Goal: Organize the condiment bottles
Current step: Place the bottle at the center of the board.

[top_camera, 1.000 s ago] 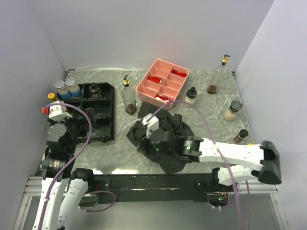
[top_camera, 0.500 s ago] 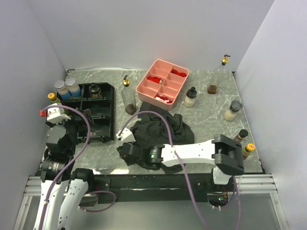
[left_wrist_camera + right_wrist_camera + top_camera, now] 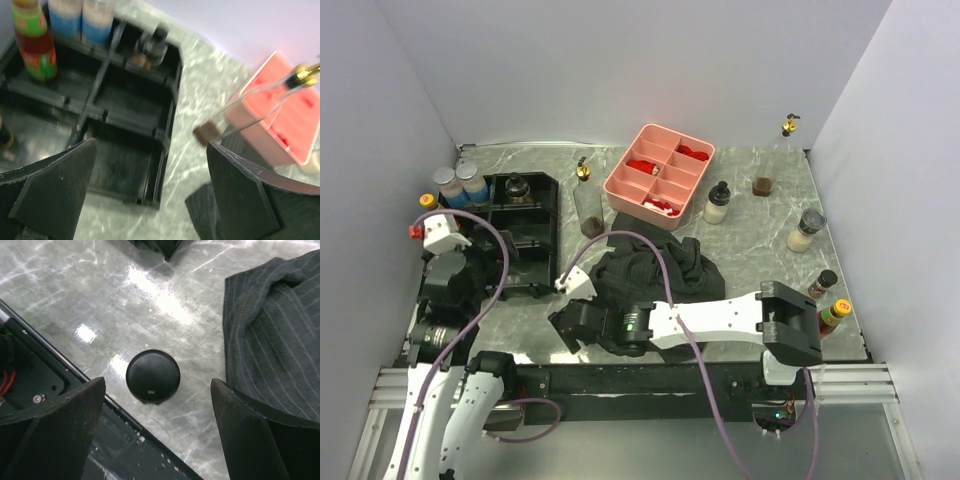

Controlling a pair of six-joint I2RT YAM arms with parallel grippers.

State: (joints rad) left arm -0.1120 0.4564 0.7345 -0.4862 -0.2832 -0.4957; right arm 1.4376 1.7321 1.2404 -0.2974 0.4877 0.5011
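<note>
A round black cap, seen from straight above, stands on the marble between the spread fingers of my open right gripper. In the top view that gripper hangs near the table's front edge, left of the dark cloth. My left gripper is open and empty over the black tray. The tray holds two blue-labelled bottles, a red-labelled bottle and a small black-capped one. A tall clear gold-capped bottle stands beside the tray. Other bottles stand at the right.
The pink divided tray with red pieces sits at the back middle. The striped dark cloth lies right of the black cap. The black base rail runs close on its left. White walls close in three sides.
My right arm swung left off the cloth toward the front edge and its jaws opened wide over the black cap. The left arm barely shifted and stayed open.
</note>
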